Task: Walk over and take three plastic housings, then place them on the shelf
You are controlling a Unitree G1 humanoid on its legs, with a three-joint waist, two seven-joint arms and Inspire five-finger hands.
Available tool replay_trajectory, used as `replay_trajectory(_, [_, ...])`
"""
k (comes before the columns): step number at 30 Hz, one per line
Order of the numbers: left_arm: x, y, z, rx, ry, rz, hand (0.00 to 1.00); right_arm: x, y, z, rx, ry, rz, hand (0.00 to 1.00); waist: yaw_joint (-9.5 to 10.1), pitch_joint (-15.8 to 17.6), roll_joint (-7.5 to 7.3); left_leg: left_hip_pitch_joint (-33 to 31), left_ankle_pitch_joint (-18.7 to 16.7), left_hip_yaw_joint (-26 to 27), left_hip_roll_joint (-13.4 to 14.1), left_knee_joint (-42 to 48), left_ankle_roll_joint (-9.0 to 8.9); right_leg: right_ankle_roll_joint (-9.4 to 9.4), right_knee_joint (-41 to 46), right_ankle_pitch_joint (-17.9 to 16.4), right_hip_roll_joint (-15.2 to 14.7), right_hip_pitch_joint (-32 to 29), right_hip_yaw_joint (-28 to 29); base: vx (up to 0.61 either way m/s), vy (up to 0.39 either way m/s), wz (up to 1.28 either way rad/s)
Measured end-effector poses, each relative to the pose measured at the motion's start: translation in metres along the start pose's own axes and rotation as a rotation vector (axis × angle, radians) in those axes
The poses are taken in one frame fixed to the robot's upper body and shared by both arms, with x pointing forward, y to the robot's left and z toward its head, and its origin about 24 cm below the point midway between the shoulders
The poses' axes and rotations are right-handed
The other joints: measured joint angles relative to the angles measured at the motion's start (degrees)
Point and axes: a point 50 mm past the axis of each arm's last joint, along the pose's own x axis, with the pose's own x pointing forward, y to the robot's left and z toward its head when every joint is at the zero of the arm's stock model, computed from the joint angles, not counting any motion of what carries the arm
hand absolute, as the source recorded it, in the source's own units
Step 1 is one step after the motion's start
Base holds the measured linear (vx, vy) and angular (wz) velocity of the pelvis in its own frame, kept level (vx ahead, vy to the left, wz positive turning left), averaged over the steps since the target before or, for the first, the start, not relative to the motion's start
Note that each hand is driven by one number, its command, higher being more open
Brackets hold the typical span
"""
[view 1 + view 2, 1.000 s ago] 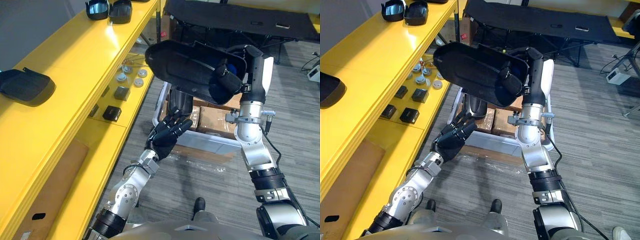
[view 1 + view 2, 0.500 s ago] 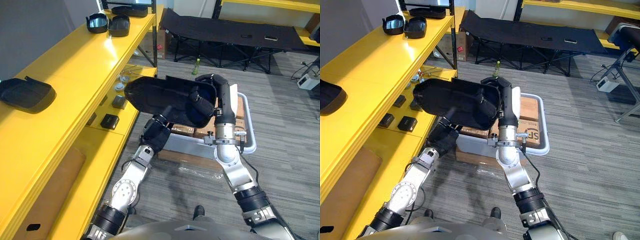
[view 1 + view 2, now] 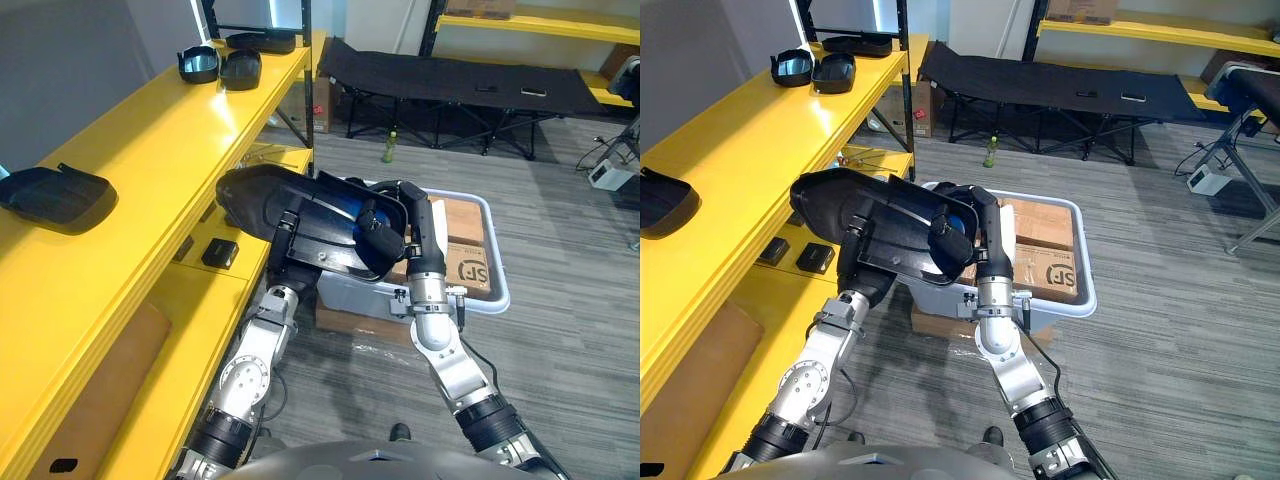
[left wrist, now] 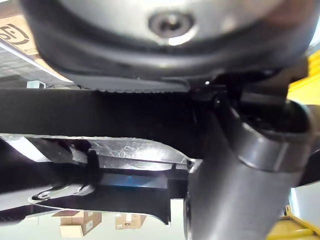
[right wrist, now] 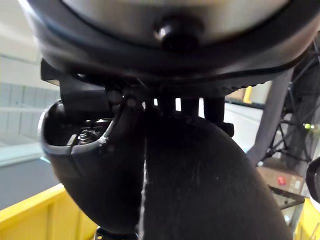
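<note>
On top of the yellow shelf (image 3: 150,170), 1 black housing (image 3: 55,195) lies at its near end and 3 smaller black shells (image 3: 220,65) sit at its far end. Just off the shelf's front edge, level with its lower board, a large plastic housing (image 3: 290,205) hangs in the air, hollow side up. The left hand (image 3: 286,232) meets its near rim; whether it grips, I cannot tell. The right hand (image 3: 384,236) is curled round the end farthest from the shelf. Farther from the shelf stands a white bin (image 3: 495,285) of cardboard boxes (image 3: 470,262).
</note>
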Motion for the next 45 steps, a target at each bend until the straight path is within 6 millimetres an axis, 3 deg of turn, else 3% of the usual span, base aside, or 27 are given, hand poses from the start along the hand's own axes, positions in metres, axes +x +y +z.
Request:
replay_trajectory(3, [0.000, 0.009, 0.003, 0.018, -0.021, 0.037, 0.00, -0.004, 0.007, 0.006, 0.035, -0.052, 0.026, 0.00, -0.20, -0.6, -0.04, 0.2, -0.1, 0.1, 0.0, 0.0, -0.03, 0.00, 0.0, 0.0, 0.0, 0.1, 0.0, 0.00, 0.000, 0.00])
replay_trajectory(13, [-0.001, 0.008, 0.009, 0.271, -0.038, 0.017, 0.00, -0.014, 0.009, 0.008, 0.076, -0.069, -0.025, 0.00, -0.75, -2.1, -0.85, 0.1, -0.3, 0.1, 0.0, 0.3, -0.09, -0.59, 0.0, -0.4, 0.0, 0.2, 0.0, 0.00, 0.000, 0.00])
replay_trajectory(14, [-0.001, 0.008, 0.009, 0.288, -0.039, 0.016, 0.00, -0.015, 0.008, 0.008, 0.075, -0.071, -0.027, 1.00, -0.94, -2.2, -0.83, 0.1, -0.4, 0.1, 0.0, 0.3, -0.09, -0.60, -0.1, -0.4, 0.0, 0.2, 0.0, 0.00, 0.000, 0.00])
replay_trajectory(21, [0.000, -0.001, 0.008, 0.419, -0.084, 0.023, 0.00, -0.024, 0.005, 0.003, 0.050, -0.055, -0.014, 1.00, -1.42, -2.8, -0.74, 0.1, -1.1, 0.2, 0.0, 1.3, -0.15, -0.68, -0.2, -0.4, 0.0, 0.5, 0.1, 0.00, 0.000, 0.00])
replay_trajectory(26, [-0.002, -0.023, 0.020, 0.687, -0.219, 0.041, 0.00, -0.025, 0.003, -0.002, 0.026, -0.020, -0.007, 1.00, -1.38, -2.9, -0.70, 0.1, -1.1, 0.2, 0.0, 1.3, -0.16, -0.70, -0.2, -0.4, 0.1, 0.6, 0.0, 0.00, 0.000, 0.00])
replay_trajectory(30, [-0.007, -0.038, 0.041, 1.014, -0.451, 0.130, 0.00, -0.027, 0.009, -0.005, 0.031, 0.038, 0.041, 1.00, -1.22, -2.8, -0.67, 0.1, -1.2, 0.2, 0.1, 1.3, -0.15, -0.68, -0.2, -0.4, 0.1, 0.6, 0.0, 0.00, 0.000, 0.00])
replay_trajectory(32, [-0.018, -0.042, 0.063, 1.119, -0.644, 0.246, 0.00, -0.031, 0.009, -0.003, 0.122, 0.087, 0.007, 1.00, -0.96, -2.8, -0.62, 0.2, -1.3, 0.2, 0.1, 1.3, -0.08, -0.65, -0.2, -0.5, 0.1, 0.6, 0.0, 0.00, 0.000, 0.00])
replay_trajectory(34, [-0.027, -0.041, 0.082, 1.194, -0.804, 0.364, 0.00, -0.031, 0.007, -0.004, 0.171, 0.112, -0.020, 1.00, -0.88, -2.8, -0.61, 0.2, -1.6, 0.2, 0.1, 1.4, 0.06, -0.63, -0.2, -0.5, 0.1, 0.7, 0.0, 0.00, 0.000, 0.00])
replay_trajectory(38, [-0.045, -0.044, 0.100, 1.265, -0.966, 0.467, 0.00, -0.032, 0.001, 0.000, 0.195, 0.108, -0.048, 1.00, 0.10, -2.8, -0.61, 0.1, -1.9, 0.2, 0.1, 1.5, 0.09, -0.62, -0.2, -0.5, 0.1, 0.7, 0.0, 0.00, 0.000, 0.00])
replay_trajectory(42, [-0.051, -0.058, 0.098, 1.327, -1.031, 0.391, 0.00, -0.030, 0.006, 0.006, 0.256, 0.096, 0.000, 1.00, 0.10, -2.6, -0.50, 0.0, -2.5, 0.1, 0.1, 2.4, 0.06, -0.54, -0.2, -0.6, 0.1, 1.0, 0.0, 0.00, 0.006, -0.01])
replay_trajectory(45, [-0.046, -0.073, 0.086, 1.411, -0.978, 0.158, 0.00, -0.029, 0.009, 0.007, 0.260, 0.084, 0.060, 1.00, 0.03, -2.4, -0.22, -0.1, -2.8, 0.1, 0.0, 2.9, 0.06, -0.55, -0.2, -0.6, 0.1, 1.0, 0.0, 0.00, 0.000, 0.00])
